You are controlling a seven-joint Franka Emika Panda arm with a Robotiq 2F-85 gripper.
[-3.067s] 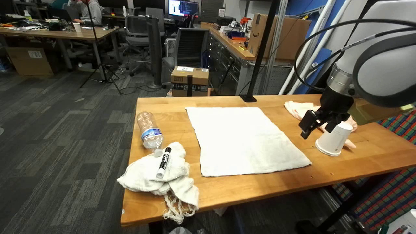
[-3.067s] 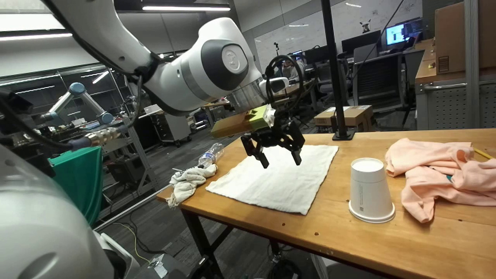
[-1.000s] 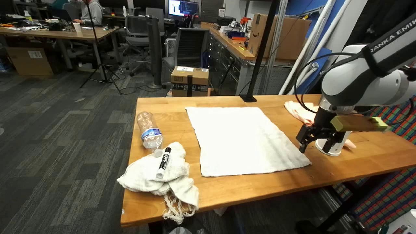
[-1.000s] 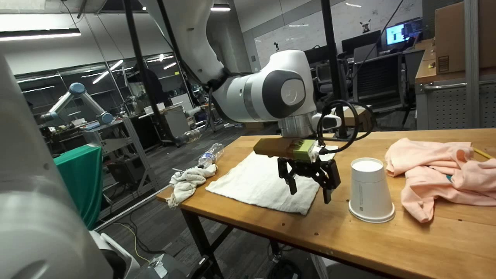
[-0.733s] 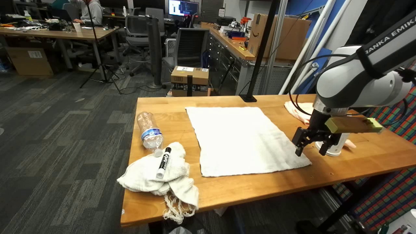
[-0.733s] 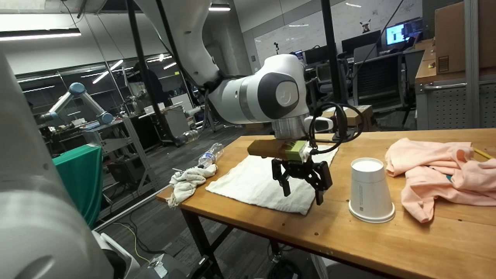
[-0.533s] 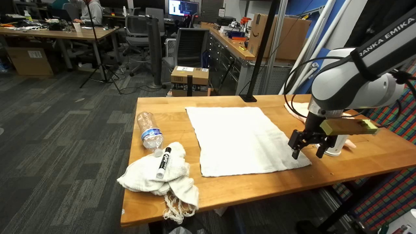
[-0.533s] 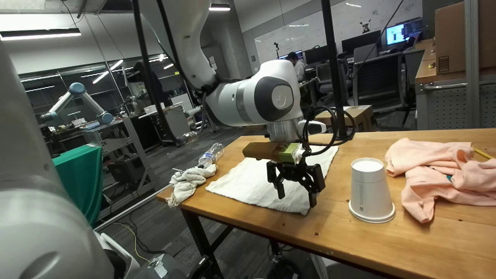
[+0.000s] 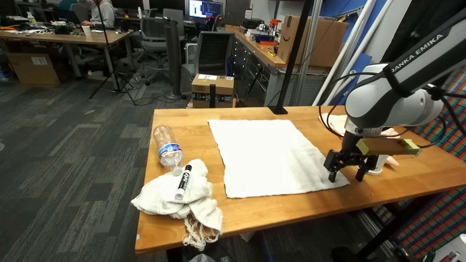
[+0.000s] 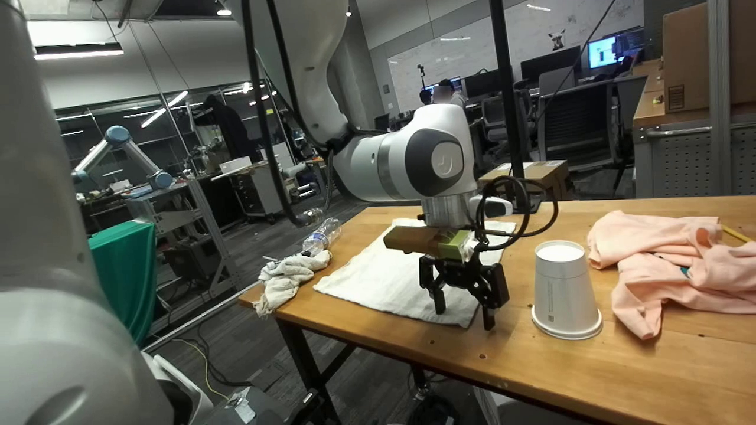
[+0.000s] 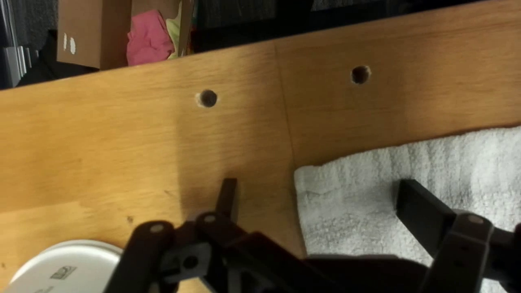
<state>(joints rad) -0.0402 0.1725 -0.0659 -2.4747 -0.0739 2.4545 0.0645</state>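
The white towel lies flat on the wooden table, with one corner below the black gripper. Within the last second the gripper has come lower, and its fingers now stand either side of the towel's edge at that corner: in the wrist view one finger is over the towel, the other over the bare tabletop. The jaws are spread wide and have hold of nothing; whether the tips touch the surface is hard to tell. The towel itself lies as it did, so the descent seems to have lined the gripper up with the corner without disturbing the fabric.

Near the gripper but apart from it, a white paper cup stands upside down, its inside hidden. Next to it lies a crumpled peach garment. At the opposite end of the table, a clear plastic bottle rests on its side, no liquid showing, its cap against a bunched cloth that bears a marker. Past the table's edge, the wrist view shows a cardboard box holding pink fabric and something yellowish.
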